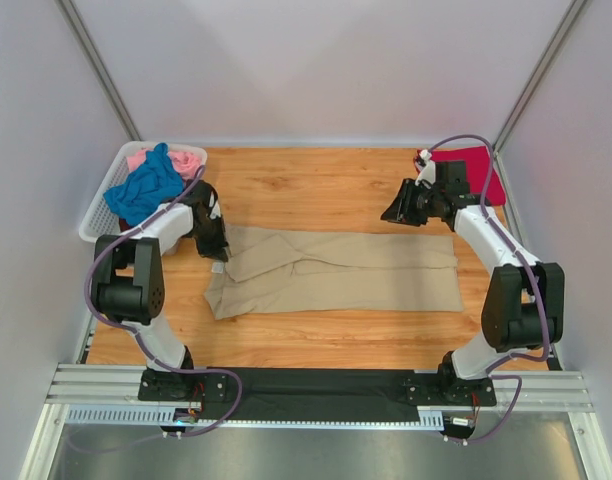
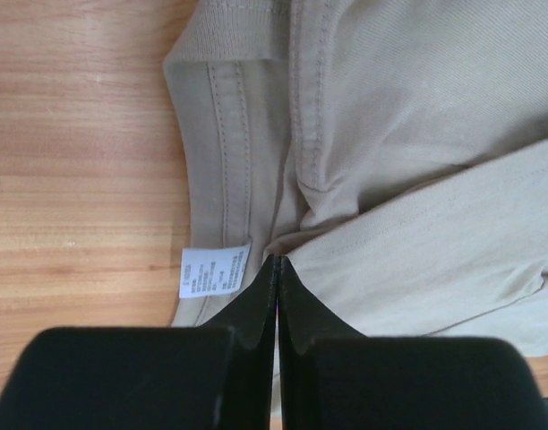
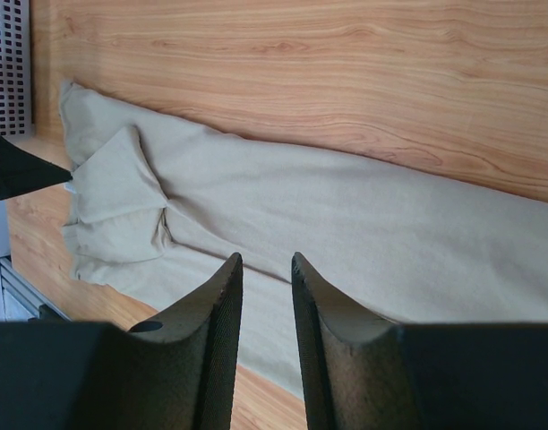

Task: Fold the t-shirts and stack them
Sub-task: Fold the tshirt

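- Tan t-shirt (image 1: 336,270) lies flat mid-table, folded lengthwise.
- Left gripper (image 2: 276,260) is clenched on its collar-end fold, beside the label (image 2: 216,269).
- Right gripper (image 3: 267,269) hovers released, empty, near its right end.
- Red t-shirt (image 1: 486,170) lies at the far right corner.

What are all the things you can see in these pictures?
table: one, light wood, under everything
basket: one, white lattice, far left corner of the table
tan t-shirt: one, tan, spread across the middle of the table
label: one, white, inside the tan t-shirt's collar
red t-shirt: one, crimson, folded at the far right corner
blue t-shirt: one, blue, crumpled in the basket
pink t-shirt: one, pink, in the basket behind the blue one
left claw: one, black, shut on the tan t-shirt near its collar
right claw: one, black, slightly open, empty, above the table's right side
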You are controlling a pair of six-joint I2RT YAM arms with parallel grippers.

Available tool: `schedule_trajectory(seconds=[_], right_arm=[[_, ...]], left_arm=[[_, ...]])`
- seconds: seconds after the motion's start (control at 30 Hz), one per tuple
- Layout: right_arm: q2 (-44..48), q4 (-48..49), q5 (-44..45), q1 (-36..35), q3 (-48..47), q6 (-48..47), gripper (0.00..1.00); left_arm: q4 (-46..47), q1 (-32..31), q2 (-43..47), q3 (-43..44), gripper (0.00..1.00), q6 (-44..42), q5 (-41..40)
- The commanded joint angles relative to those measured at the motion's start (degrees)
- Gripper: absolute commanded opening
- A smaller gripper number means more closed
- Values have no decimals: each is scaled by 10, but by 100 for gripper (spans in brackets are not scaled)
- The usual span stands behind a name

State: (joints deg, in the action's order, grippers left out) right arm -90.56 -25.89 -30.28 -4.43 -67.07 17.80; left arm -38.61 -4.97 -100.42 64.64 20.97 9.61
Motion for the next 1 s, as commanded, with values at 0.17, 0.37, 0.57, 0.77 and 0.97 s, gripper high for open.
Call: schedule_trajectory(seconds=[0.17, 0.37, 0.57, 0.77, 0.97], right_arm=[[31, 15, -1, 0, -4, 13, 30], [33, 8, -1, 0, 5, 9, 30], [48, -13, 13, -1, -1, -2, 30], [46, -15, 12, 0, -5, -2, 30], [38, -19, 14, -1, -10, -8, 30]], left_arm=[[-56, -57, 109, 33, 0, -51, 53], [-83, -117, 130, 10, 0, -71, 60], [-88, -134, 156, -36, 0, -92, 86], [-109, -134, 146, -43, 6, -128, 149], [-164, -134, 103, 20, 24, -159, 151]])
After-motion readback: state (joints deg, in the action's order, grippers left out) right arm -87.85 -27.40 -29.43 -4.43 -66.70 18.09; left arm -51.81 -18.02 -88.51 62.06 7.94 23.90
